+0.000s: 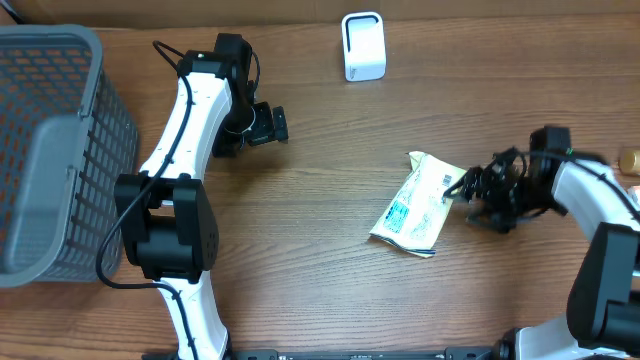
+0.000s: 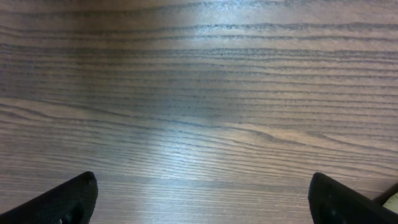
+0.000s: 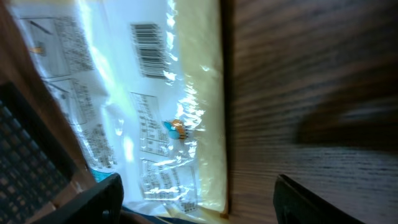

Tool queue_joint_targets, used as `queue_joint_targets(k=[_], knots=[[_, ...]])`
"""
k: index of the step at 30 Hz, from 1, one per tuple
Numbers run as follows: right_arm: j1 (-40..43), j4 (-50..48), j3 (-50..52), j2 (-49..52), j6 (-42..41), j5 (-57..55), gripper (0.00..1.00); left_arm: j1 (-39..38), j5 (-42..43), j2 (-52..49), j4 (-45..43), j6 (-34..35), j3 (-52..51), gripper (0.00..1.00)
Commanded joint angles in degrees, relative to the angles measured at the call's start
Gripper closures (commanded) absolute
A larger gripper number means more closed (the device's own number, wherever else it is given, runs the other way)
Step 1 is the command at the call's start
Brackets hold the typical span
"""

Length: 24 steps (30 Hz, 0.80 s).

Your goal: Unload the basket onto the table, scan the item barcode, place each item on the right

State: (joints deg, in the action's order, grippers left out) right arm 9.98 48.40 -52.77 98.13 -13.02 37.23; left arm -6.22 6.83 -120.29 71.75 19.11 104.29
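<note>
Wooden table [image 1: 330, 250] bears a packet [image 1: 415, 205]; left claw [image 1: 268, 126], right claw [image 1: 468, 188] open, gripping nothing.

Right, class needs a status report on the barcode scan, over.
Left hand open, away from packet. Right hand open at packet's edge. Packet flat, barcode up. Nothing between it and scanner.
</note>
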Motion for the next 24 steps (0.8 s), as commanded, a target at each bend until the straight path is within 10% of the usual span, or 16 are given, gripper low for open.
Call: queue_joint_targets(k=[1, 24], knots=[[-0.17, -4.2, 4.42, -0.61, -3.43, 2.75, 0.21, 0.68, 0.26, -0.35, 0.02, -0.92, 0.7, 0.0], [-6.97, -24.87, 11.15, 1.11, -22.27, 3.8, 0.28, -0.61, 11.43, -0.35, -2.32, -0.92, 0.66, 0.09]])
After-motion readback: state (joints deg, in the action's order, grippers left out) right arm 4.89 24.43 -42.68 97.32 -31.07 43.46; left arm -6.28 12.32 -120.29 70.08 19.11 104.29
